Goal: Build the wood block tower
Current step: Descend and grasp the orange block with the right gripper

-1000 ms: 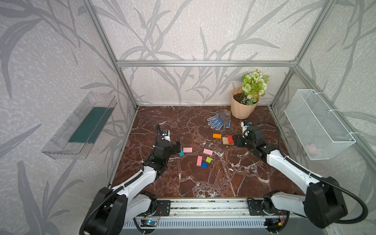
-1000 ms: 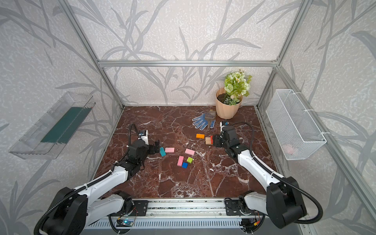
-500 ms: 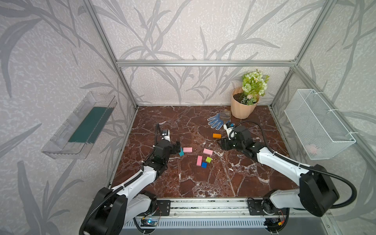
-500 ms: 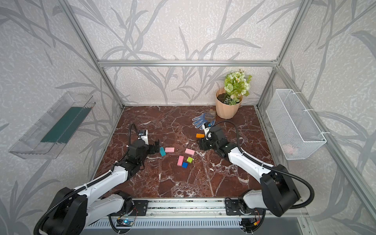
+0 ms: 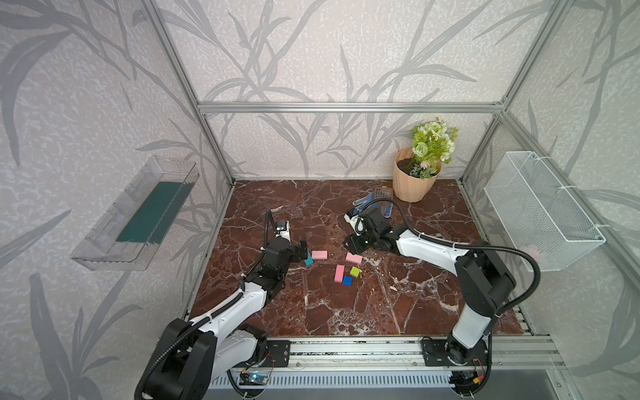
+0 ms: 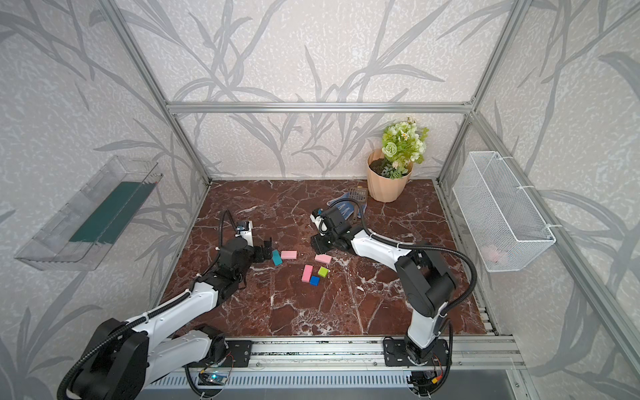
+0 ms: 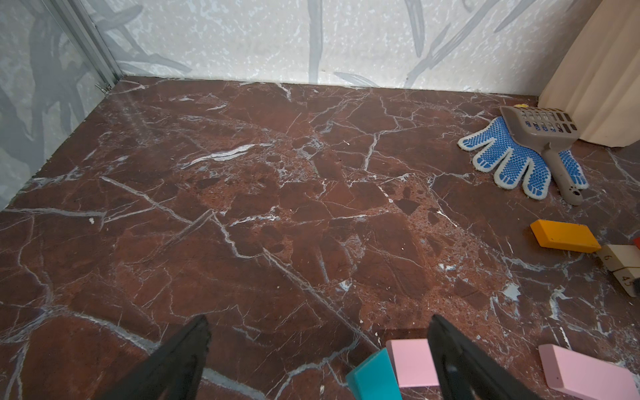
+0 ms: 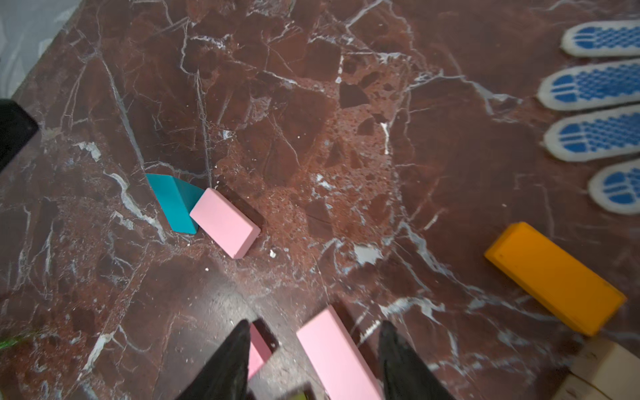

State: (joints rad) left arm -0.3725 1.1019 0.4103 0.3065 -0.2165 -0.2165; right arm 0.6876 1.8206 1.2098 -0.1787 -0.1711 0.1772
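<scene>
My left gripper (image 5: 303,250) (image 7: 318,325) is open and low over the marble floor. A teal block (image 7: 374,375) lies just inside one of its fingers, touching a pink block (image 7: 412,360). My right gripper (image 5: 351,246) (image 8: 315,332) is open and is above a second pink block (image 8: 336,353) (image 5: 353,258), not yet around it. A third pink block (image 5: 339,273), a green cube (image 5: 355,271) and a blue cube (image 5: 347,280) lie close together nearer the front. An orange block (image 8: 554,277) and tan blocks (image 7: 621,258) lie beside the right arm. No tower is in view.
A beige flowerpot (image 5: 414,183) stands at the back right, with a blue dotted glove (image 7: 512,162) and a grey scoop (image 7: 540,128) in front of it. A wire basket (image 5: 540,211) hangs on the right wall and a clear tray (image 5: 138,214) on the left wall.
The right arm has swung left, from the tan and red blocks to the pink block in the middle, and its jaws have narrowed a little. The left arm has stayed still.
</scene>
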